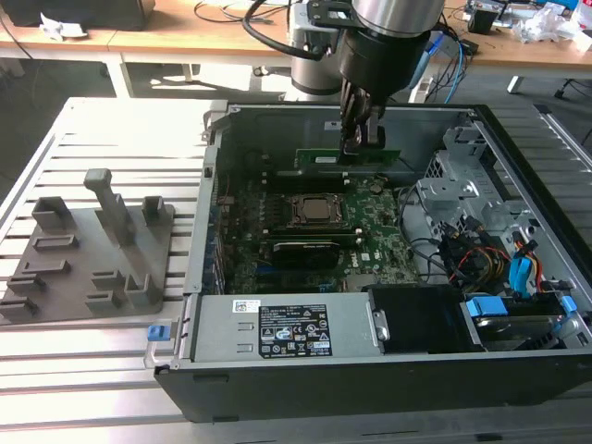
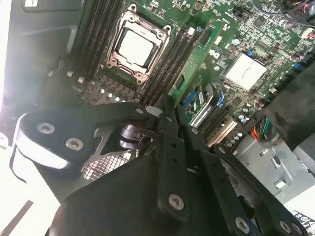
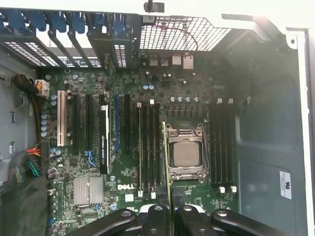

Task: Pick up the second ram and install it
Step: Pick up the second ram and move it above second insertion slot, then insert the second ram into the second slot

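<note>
Placement, I judge: gripper (image 1: pixel 359 141) clamped on the second ram (image 1: pixel 316 159) over the motherboard (image 3: pixel 128 187), its edge needing squaring to a slot (image 3: pixel 147 147) beside the CPU socket (image 3: pixel 186 153).

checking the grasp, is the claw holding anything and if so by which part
The claw holds the second ram, pinched on its upper long edge about mid-length, with the green stick on edge above the motherboard.
</note>
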